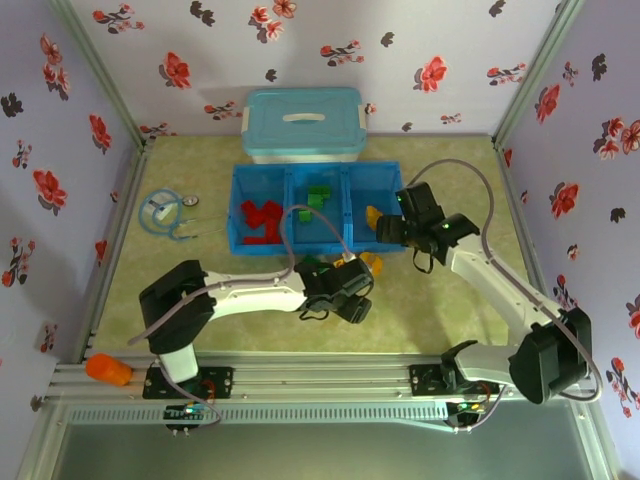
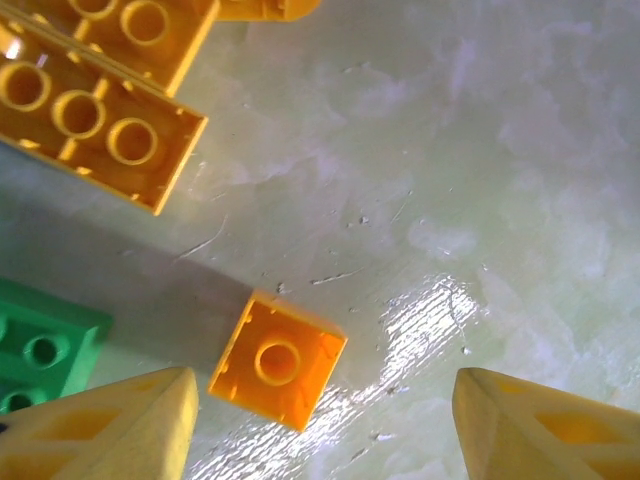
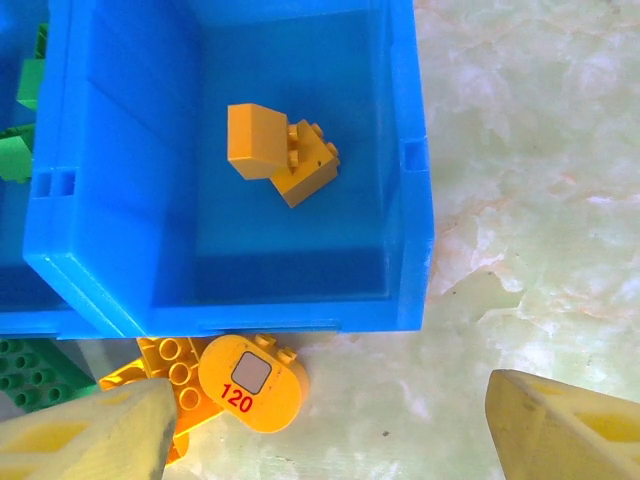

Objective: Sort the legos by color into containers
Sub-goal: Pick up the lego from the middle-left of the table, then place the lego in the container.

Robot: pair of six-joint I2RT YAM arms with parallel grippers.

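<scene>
Number: 120
Colour of the digits: red
Stands on: the smooth top face of a rounded orange lego (image 3: 252, 385)
Place on that face: just under a small grey square (image 3: 252, 373), toward the piece's lower left edge
Slant: the digits run tilted, following the piece's own angle
Where the piece lies: on the table (image 3: 540, 200), just beside the outer wall of the blue tray (image 3: 230, 300), next to an orange studded brick (image 3: 165, 365)
</scene>
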